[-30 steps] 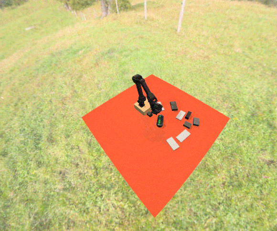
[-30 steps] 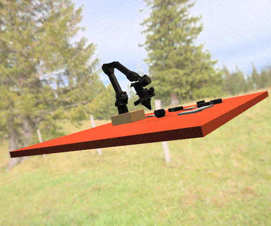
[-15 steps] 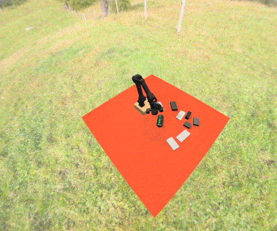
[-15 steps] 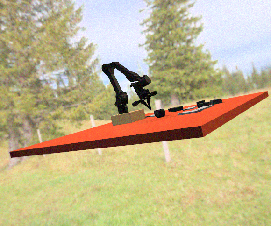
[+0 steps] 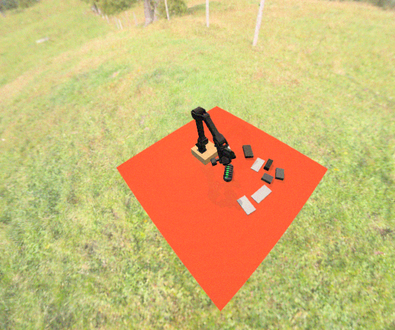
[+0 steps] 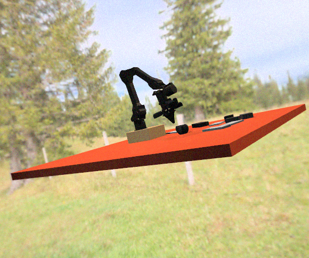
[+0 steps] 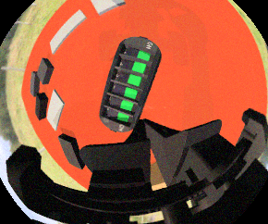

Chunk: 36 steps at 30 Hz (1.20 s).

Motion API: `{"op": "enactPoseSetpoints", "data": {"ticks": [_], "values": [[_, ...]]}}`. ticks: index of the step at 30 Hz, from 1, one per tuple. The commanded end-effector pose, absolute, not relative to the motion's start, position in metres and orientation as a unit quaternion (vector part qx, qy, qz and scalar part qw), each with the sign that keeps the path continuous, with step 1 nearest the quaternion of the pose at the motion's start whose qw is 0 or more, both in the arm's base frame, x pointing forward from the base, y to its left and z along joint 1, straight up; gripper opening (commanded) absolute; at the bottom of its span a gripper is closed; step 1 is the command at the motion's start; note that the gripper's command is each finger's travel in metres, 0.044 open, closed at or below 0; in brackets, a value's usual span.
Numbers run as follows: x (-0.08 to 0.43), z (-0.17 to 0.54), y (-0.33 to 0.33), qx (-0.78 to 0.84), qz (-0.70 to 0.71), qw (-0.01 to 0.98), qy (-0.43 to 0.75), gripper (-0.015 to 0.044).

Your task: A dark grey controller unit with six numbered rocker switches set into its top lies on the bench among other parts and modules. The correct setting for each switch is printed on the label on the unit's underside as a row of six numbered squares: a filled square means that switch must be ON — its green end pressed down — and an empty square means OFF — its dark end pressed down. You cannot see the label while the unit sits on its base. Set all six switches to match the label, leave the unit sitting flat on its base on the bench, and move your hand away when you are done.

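Currently, the closed, empty jaws (image 6: pixel 173 121) hover above the red table (image 5: pixel 205 219) (image 6: pixel 138 151) (image 7: pixel 216 69), with the switch unit (image 5: pixel 228 172) (image 6: pixel 181 129) (image 7: pixel 130 84) near their tips toward twelve o'clock in the wrist view.

- Red-orange tabletop (image 5: pixel 208 248) (image 6: pixel 149 146) (image 7: pixel 207 83), beneath the claw (image 5: pixel 227 163) (image 6: pixel 173 122) (image 7: pixel 146 123)
- Dark switch unit (image 5: pixel 228 172) (image 6: pixel 181 129) (image 7: pixel 130 85), near and below it
- Wooden block (image 5: pixel 205 157) (image 6: pixel 146 134) (image 7: pixel 158 180), lower, armward of it
- Pale plates (image 5: pixel 261 193) (image 6: pixel 218 127) (image 7: pixel 68 31) and black blocks (image 5: pixel 248 151) (image 6: pixel 200 124) (image 7: pixel 71 151), farther off

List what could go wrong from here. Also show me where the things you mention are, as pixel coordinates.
- Gripper (image 5: pixel 228 163) (image 6: pixel 173 122) (image 7: pixel 141 122) is shut, tips near the controller (image 5: pixel 228 172) (image 6: pixel 181 129) (image 7: pixel 130 84): lowering may flip a rocker or shove it.
- Label is out of sight: switches could be set wrong.
- Controller's side looks rounded in the exterior view: it may roll when tipped.
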<state>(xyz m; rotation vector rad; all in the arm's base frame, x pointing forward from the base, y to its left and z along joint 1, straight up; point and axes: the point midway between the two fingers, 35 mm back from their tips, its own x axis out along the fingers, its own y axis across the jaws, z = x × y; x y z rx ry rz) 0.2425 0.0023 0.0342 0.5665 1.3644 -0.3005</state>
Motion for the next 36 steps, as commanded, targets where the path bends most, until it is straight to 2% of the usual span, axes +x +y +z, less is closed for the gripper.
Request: {"op": "enactPoseSetpoints", "data": {"ticks": [1,8,15,31,36], "values": [[0.268,0.043,-0.003,0.078,-0.019,0.746,0.661,0.0000],[0.303,0.048,-0.007,-0.173,0.178,0.694,0.675,0.0000],[0.336,0.045,-0.011,-0.377,0.374,0.565,0.631,0.0000],[0.376,0.031,-0.013,-0.564,0.640,0.273,0.445,0.0000],[0.377,0.030,-0.013,-0.570,0.653,0.254,0.429,0.0000]]}}
